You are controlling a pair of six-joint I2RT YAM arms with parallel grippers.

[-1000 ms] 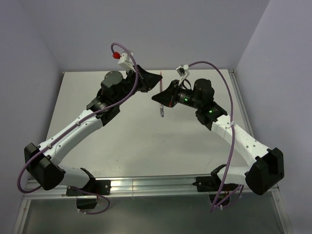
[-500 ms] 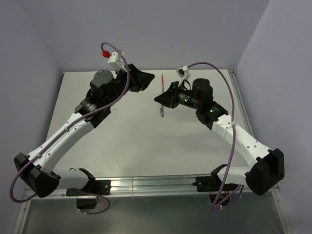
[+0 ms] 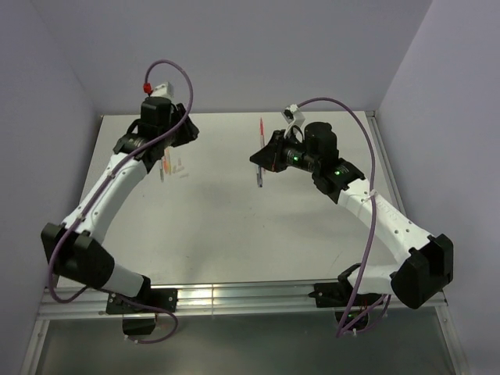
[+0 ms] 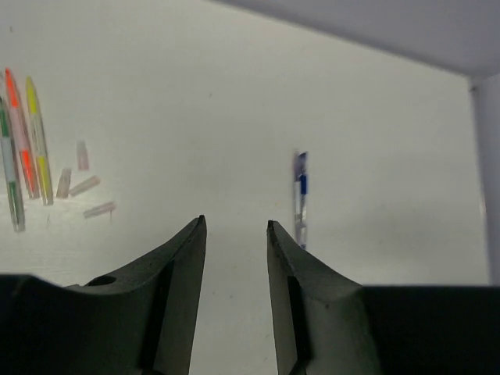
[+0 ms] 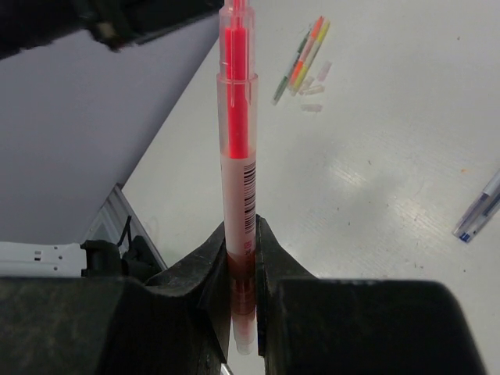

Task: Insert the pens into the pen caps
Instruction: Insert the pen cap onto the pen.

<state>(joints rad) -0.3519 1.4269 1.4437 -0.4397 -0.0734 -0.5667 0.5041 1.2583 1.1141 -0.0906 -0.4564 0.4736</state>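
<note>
The right gripper (image 5: 242, 234) clamps the red pen (image 5: 237, 133), while the left gripper (image 4: 234, 225), fingers parted and empty, could scatter the tiny, closely clustered pen caps (image 4: 82, 186) at far left by descending carelessly.

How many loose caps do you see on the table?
4, clustered beside the lying pens: far cap, left cap, middle cap, near cap. Others may be hidden.

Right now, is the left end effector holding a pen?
No, the left end effector is open and empty, with only the table showing through the gap.
</note>
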